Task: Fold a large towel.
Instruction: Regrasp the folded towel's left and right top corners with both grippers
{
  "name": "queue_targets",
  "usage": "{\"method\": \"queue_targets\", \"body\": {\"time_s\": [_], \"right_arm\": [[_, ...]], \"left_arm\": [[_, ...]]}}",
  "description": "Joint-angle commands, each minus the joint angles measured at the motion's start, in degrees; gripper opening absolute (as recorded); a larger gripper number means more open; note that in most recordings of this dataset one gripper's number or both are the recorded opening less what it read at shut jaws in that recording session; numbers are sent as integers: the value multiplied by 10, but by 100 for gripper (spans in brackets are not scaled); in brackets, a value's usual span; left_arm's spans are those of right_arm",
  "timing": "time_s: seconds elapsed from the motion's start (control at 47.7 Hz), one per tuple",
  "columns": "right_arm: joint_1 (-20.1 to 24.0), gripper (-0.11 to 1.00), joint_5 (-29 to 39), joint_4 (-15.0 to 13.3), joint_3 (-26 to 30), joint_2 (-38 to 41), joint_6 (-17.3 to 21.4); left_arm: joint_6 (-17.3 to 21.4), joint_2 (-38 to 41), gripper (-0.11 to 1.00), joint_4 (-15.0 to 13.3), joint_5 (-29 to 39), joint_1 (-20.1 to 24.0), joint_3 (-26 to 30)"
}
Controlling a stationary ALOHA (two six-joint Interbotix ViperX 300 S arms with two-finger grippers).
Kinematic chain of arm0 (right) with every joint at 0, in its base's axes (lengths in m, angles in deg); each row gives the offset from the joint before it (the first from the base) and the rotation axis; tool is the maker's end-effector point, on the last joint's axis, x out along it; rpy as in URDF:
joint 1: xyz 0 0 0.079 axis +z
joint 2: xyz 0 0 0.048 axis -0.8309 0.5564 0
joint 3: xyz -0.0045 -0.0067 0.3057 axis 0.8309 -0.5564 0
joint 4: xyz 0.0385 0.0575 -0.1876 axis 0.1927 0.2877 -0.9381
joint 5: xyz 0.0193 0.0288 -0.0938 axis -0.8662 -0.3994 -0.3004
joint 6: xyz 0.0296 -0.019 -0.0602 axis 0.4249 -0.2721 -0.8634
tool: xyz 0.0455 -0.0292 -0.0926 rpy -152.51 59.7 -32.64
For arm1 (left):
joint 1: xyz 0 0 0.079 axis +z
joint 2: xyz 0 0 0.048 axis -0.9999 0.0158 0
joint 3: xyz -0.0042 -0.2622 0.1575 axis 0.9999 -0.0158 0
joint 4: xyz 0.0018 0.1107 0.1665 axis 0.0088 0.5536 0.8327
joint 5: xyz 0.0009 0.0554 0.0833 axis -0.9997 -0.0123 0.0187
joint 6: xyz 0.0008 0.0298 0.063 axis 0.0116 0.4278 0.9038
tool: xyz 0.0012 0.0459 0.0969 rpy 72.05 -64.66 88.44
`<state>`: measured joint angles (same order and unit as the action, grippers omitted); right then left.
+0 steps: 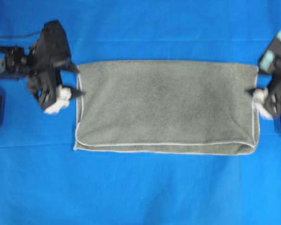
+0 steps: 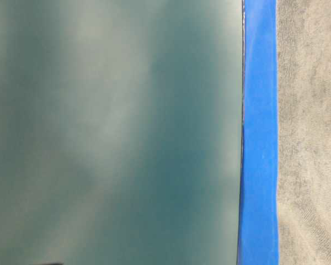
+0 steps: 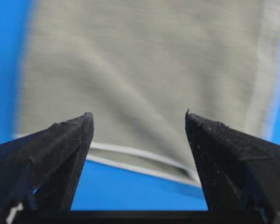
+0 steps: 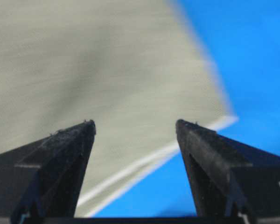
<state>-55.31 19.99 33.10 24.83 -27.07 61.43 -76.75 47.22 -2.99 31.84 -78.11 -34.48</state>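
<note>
Towel [image 1: 166,105], grey-green microfibre, lies folded once into a rectangle; left gripper [image 1: 74,86] and right gripper [image 1: 252,92] flank it, released, further folds likely left.

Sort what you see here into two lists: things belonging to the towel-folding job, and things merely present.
Belonging to the job:
towel, folded in half
left tool, open
right tool, open

Merely present:
blue table covering

One towel [image 1: 166,105] folded into two layers, centre of frame, one blue bench [image 1: 140,187] covering, two robot grippers, left gripper [image 1: 78,80] at left edge, right gripper [image 1: 253,82] at right edge, two black fingers [image 3: 65,140] each
</note>
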Motion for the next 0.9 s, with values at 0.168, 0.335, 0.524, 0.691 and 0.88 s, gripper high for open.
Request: {"method": "queue_targets", "body": {"time_s": [0.168, 0.335, 0.524, 0.691, 0.88], "right_arm": [[-139, 68, -72, -23, -27, 88, -4], [-191, 67, -163, -29, -35, 165, -4], [-206, 65, -220, -31, -41, 238, -4], [-206, 63, -244, -30, -49, 248, -4], [-192, 26, -261, -26, -54, 240, -4]], "left_arm": [[62, 101, 75, 2, -69, 85, 1], [105, 181, 75, 2, -95, 120, 3], [115, 217, 75, 1, -113, 130, -4], [119, 214, 69, 1, -107, 129, -18], [119, 214, 25, -1, -88, 107, -24]]}}
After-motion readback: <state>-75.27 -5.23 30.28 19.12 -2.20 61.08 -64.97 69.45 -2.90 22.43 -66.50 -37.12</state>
